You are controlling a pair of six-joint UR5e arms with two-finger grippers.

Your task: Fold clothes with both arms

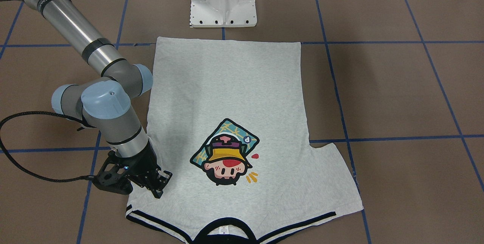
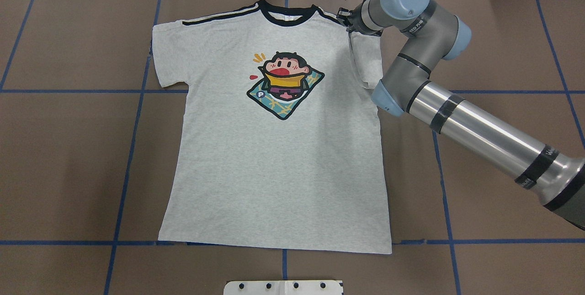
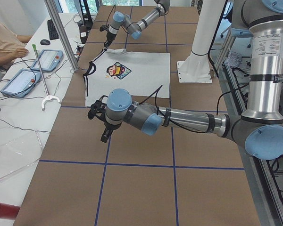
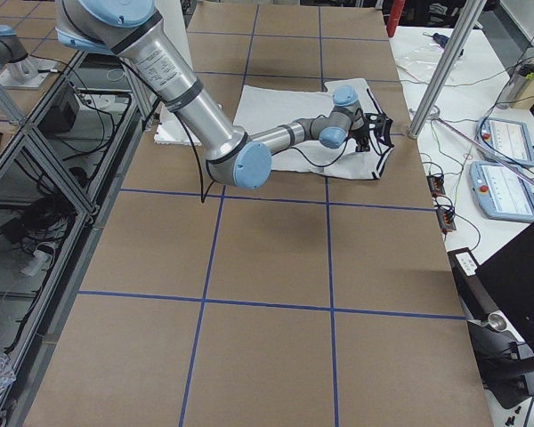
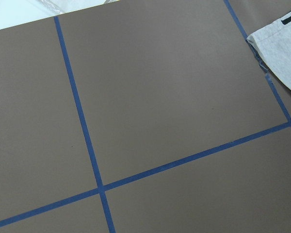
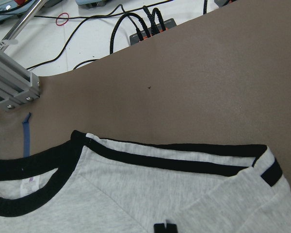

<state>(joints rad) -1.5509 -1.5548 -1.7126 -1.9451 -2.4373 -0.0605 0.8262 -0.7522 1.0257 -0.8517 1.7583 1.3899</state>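
The heather-grey T-shirt lies flat, print side up, with its black collar at the far edge of the table. My right gripper is down at the shirt's right shoulder, shut on the right sleeve, which is raised and turned in over the shirt. Its fingertips show close together just above the cloth. My left gripper hovers over bare table beside the other sleeve. It shows only in the left side view, and it is open.
The white pedestal stands just behind the shirt's hem. Blue tape lines cross the brown table. Beyond the far edge are control tablets, cables, aluminium posts and a seated person.
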